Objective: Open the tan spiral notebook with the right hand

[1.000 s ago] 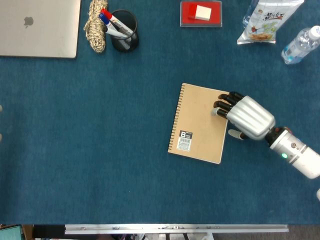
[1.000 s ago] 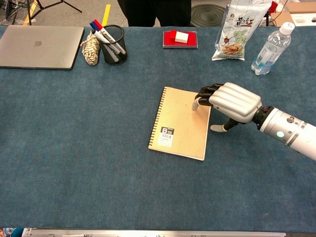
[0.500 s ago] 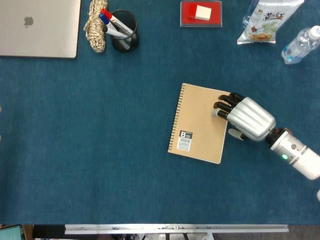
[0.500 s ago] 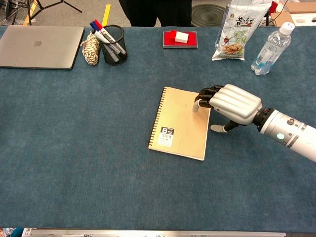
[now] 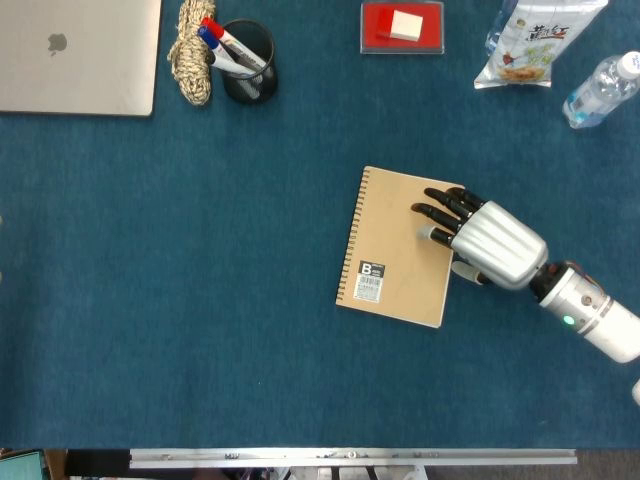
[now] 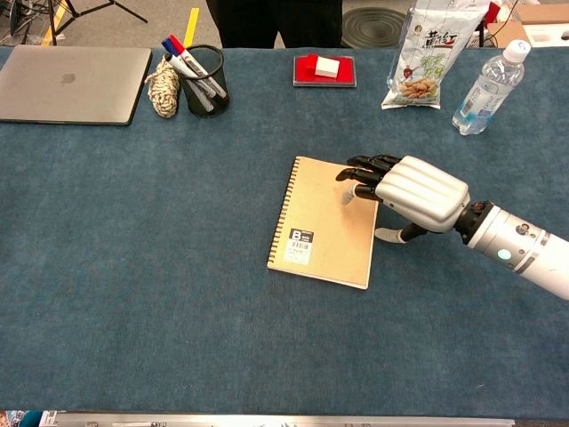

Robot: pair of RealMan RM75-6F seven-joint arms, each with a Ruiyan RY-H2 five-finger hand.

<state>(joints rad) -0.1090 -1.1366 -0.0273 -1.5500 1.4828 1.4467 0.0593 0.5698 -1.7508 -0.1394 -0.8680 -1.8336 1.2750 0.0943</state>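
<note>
The tan spiral notebook (image 5: 396, 246) (image 6: 322, 222) lies closed and flat on the blue table, spiral along its left side, a small barcode label near the lower left. My right hand (image 5: 481, 240) (image 6: 404, 187) sits at the notebook's right edge. Its dark fingers (image 5: 436, 212) reach out over the upper right part of the cover, while the thumb (image 6: 388, 235) stays on the table beside the edge. Nothing is held. My left hand is not in either view.
A grey laptop (image 5: 78, 55) lies at the back left. Beside it are a coil of rope (image 5: 192, 52) and a black mesh pen cup (image 5: 248, 60). A red box (image 5: 402, 27), a snack bag (image 5: 535, 42) and a water bottle (image 5: 600, 90) line the back right.
My right hand has slid a little to the left, and its fingers now stretch farther over the cover. The notebook has not moved and stays closed.
</note>
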